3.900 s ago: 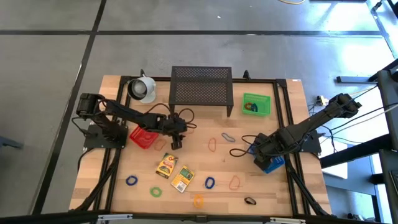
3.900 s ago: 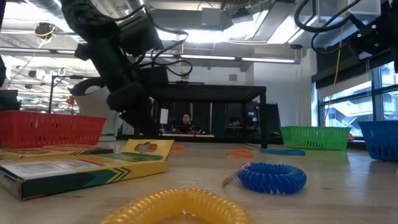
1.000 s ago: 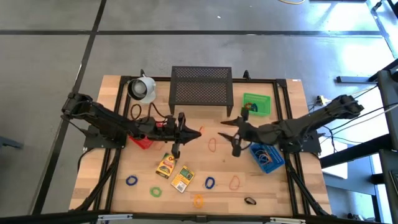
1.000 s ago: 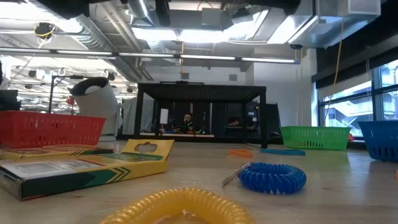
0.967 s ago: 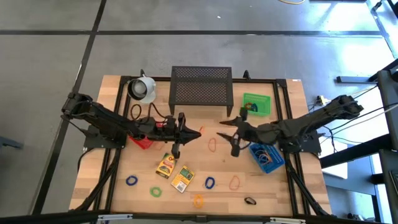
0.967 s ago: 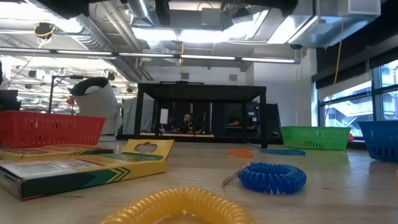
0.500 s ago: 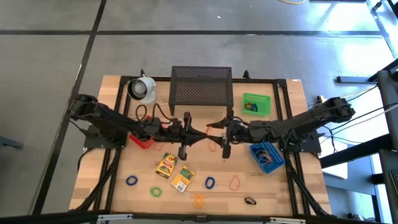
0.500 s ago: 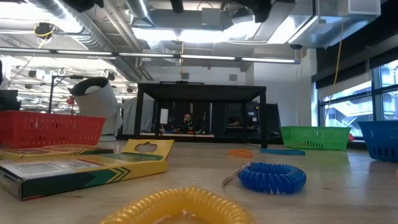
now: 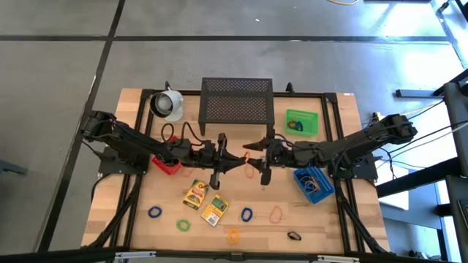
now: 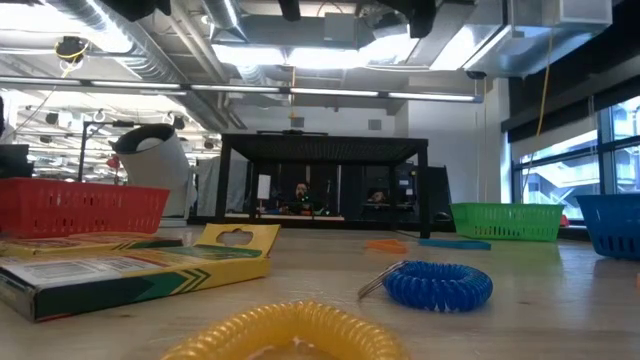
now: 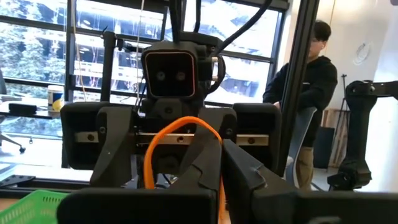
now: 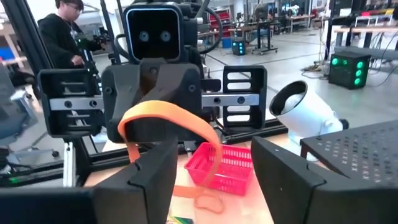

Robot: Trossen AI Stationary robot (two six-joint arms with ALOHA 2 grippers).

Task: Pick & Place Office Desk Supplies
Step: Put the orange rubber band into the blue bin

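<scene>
The office desk supplies lie on the wooden table: two yellow packets (image 9: 195, 193) (image 9: 215, 209) and coloured loops such as a blue one (image 9: 246, 215) and a green one (image 9: 183, 225). Above the table's middle my left gripper (image 9: 235, 159) is shut on an orange loop (image 12: 168, 121). My right gripper (image 9: 254, 155) faces it, tip to tip and open. The loop stands in the gap between the right gripper's fingers (image 12: 155, 165). My left gripper pinches one end of the orange loop (image 11: 219, 186) between its two fingers. The fingers lie about level and point toward the table's right side. The rest of the loop (image 11: 180, 124) arches out past the fingertips, lifted clear of the table. My right gripper stands around the loop's free end; I cannot tell whether a finger touches it.
A red bin (image 9: 167, 164) sits below my left arm, a blue bin (image 9: 314, 183) under my right arm and a green bin (image 9: 301, 122) at the far right. A black mesh stand (image 9: 237, 102) and a white mug (image 9: 167, 104) stand at the far edge. Another orange loop (image 9: 250, 172) lies under the grippers.
Both grippers have come together over the table's middle, the left going toward the right edge with the orange loop and the right going toward the left edge while rolling at the wrist. For the last half second both have stayed still.
</scene>
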